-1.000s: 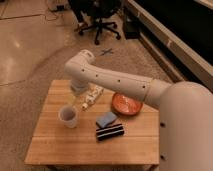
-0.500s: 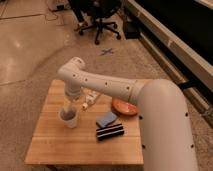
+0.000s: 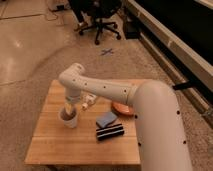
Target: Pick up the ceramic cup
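Observation:
The ceramic cup [image 3: 68,118] is a small pale white-grey tapered cup standing upright on the left half of the wooden table [image 3: 55,142]. My white arm reaches from the right across the table, and my gripper [image 3: 69,107] points down right over the cup's rim, at or just inside its mouth. The orange-red bowl [image 3: 119,108] sits at the right, partly hidden behind my arm.
A blue sponge-like block [image 3: 106,119] and a black striped object [image 3: 110,132] lie right of the cup. A small pale item [image 3: 88,102] lies behind the cup. An office chair stands on the floor beyond the table. A counter runs along the right.
My arm has lowered, bringing the gripper from high above the cup to directly over its rim. The cup and other objects have not moved.

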